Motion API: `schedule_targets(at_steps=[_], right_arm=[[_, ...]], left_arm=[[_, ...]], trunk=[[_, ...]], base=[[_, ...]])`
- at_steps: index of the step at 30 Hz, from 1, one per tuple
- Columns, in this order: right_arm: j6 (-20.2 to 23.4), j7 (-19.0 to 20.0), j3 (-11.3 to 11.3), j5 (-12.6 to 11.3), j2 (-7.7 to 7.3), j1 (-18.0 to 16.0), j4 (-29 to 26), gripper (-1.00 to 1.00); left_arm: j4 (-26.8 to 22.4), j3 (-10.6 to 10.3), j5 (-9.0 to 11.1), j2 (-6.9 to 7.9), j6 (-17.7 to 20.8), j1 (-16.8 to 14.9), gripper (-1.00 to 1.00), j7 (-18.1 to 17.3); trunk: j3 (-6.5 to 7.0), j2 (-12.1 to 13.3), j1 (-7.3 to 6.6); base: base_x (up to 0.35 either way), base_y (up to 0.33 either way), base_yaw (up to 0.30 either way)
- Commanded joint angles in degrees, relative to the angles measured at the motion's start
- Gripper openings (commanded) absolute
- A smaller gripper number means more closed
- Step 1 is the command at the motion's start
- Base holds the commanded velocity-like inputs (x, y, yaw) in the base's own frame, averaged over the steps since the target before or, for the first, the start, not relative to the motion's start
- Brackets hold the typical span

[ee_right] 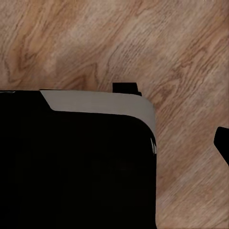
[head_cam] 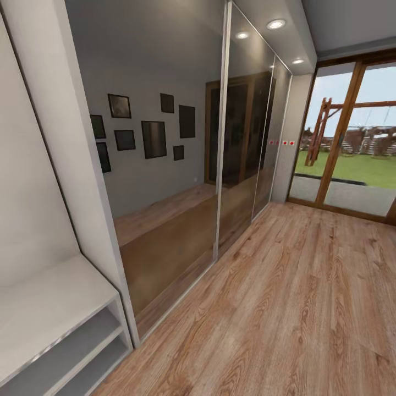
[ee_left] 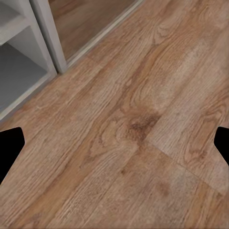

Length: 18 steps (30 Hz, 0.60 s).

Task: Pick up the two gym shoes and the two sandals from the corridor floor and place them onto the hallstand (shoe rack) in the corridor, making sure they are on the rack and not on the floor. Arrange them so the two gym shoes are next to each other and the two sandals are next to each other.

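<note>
- Left wrist view: the left gripper shows as two black fingertips, one at each side edge and both cut off by the frame. They stand wide apart with bare floor between them and nothing held.
- Under those fingers lies the corridor floor, warm brown wood-grain planks with a dark knot near the middle.
- Near that gripper, at one corner of the same view, is the end of the hallstand: a white upright post and two grey open shelf tiers, cropped by the frame.
- Right wrist view: one black fingertip of the right gripper pokes in at the edge. The other finger is out of sight, so I cannot tell how far that gripper is open or whether it holds anything.
- A large black body with a pale grey rounded rim covers much of that view, hiding the floor beneath; what it is cannot be made out.
- Head view: the hallstand sits at lower left, cut off by the frame, its flat top and two tiers bare where visible.
- Beside it runs a mirrored wardrobe, reflecting dark picture frames.
- The plank floor runs to a glazed door with grass outside.
</note>
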Motion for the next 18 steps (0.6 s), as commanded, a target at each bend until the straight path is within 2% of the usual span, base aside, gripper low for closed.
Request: schedule_targets(at_steps=[1,5,9,18], right_arm=[[-0.01,0.01,-0.04,0.0,0.01,-0.01,-0.07,1.0],[-0.01,0.01,-0.04,0.01,0.01,-0.01,-0.09,1.0],[-0.01,0.01,-0.04,0.01,0.07,-0.01,-0.12,1.0],[-0.01,-0.13,-0.04,0.01,0.1,-0.01,-0.08,1.0]], left_arm=[[0.05,0.01,0.02,0.0,-0.17,-0.03,1.0,-0.03],[0.08,0.0,0.02,0.0,-0.18,-0.03,1.0,-0.03],[0.07,-0.06,-0.01,-0.04,-0.18,-0.03,1.0,-0.03],[0.09,-0.07,0.02,-0.07,-0.18,-0.03,1.0,-0.03]], trunk=[[-0.06,-0.03,0.0],[-0.06,-0.03,0.0],[-0.06,-0.03,0.0],[-0.06,-0.03,0.0]], base=[[0.0,0.0,0.008],[0.0,0.0,0.059],[-0.079,-0.067,0.169],[-0.236,-0.202,0.274]])
